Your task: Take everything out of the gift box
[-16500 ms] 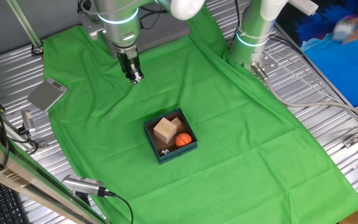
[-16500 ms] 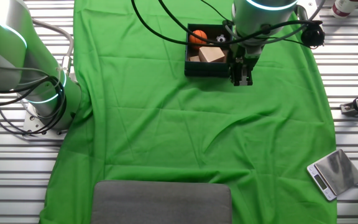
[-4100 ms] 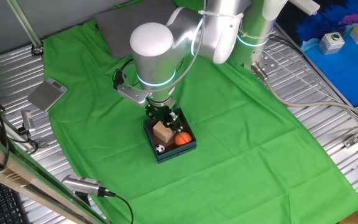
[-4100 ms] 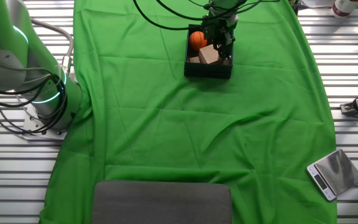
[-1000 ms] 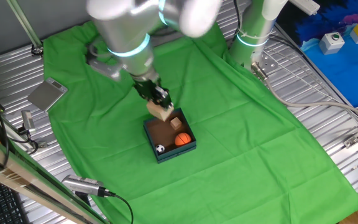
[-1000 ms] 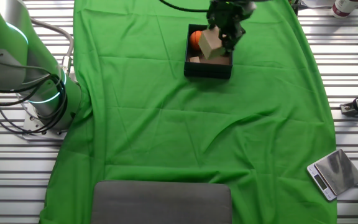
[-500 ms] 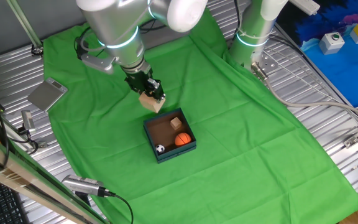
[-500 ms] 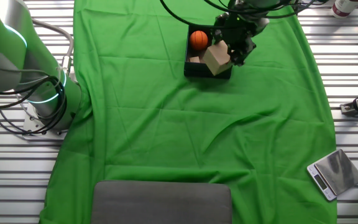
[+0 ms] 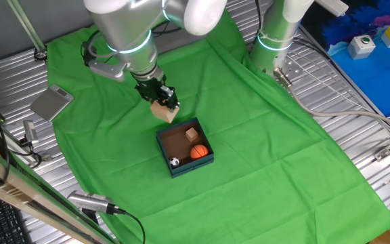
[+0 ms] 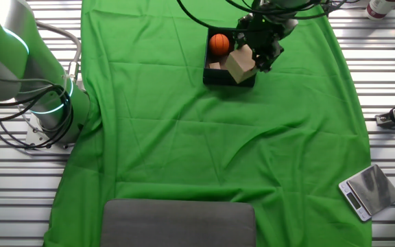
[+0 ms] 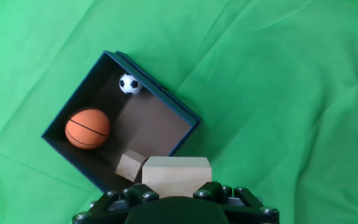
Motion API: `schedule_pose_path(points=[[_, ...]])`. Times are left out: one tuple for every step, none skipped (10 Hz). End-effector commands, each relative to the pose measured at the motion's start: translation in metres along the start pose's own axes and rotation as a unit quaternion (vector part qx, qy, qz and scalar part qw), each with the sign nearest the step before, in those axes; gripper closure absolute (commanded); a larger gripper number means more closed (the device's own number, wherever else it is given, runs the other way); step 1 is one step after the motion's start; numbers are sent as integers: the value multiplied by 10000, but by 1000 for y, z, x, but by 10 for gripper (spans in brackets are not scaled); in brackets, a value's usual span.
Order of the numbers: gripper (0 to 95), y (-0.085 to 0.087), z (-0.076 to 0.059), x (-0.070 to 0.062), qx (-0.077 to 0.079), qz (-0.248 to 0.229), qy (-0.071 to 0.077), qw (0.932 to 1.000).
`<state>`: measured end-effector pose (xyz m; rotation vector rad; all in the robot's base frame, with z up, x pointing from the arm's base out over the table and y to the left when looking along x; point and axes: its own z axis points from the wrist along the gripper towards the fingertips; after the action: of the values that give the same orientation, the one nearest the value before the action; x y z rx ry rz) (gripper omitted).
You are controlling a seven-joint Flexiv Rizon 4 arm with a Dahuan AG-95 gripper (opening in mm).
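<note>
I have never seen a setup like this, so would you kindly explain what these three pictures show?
It is a robot arm working over a green cloth on a metal table. Two pictures come from fixed cameras on different sides; the third looks down from the arm's hand. Its gripper has its jaws shut on a large wooden block, held above the cloth beside the gift box. Inside the box lie an orange ball, a small wooden cube and a tiny soccer ball.

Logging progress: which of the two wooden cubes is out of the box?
The bigger cube, held in the pincer above the cloth. The smaller cube lies inside the box.
</note>
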<state>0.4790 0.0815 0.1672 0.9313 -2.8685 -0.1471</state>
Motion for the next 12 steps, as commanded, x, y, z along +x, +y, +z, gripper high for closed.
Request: schedule_pose_path(points=[[950,0,0,0,98,240,-50,9997],[950,0,0,0,156,494,-105,9986],[950,0,0,0,160,543,-102,9983],[950,0,0,0,200,629,-84,9978],[950,0,0,0,214,502,-50,9985],[950,-1,0,0,191,339,-44,9992],[950,-12,-5,1,185,284,-25,9994],[950,-31,-7,4,171,195,-1,9997],[950,-50,-3,10,182,51,-45,9998],[950,-63,1,16,192,-59,-79,9998],[950,-71,5,21,215,-165,-94,9996],[950,-83,12,27,221,-331,-138,9991]])
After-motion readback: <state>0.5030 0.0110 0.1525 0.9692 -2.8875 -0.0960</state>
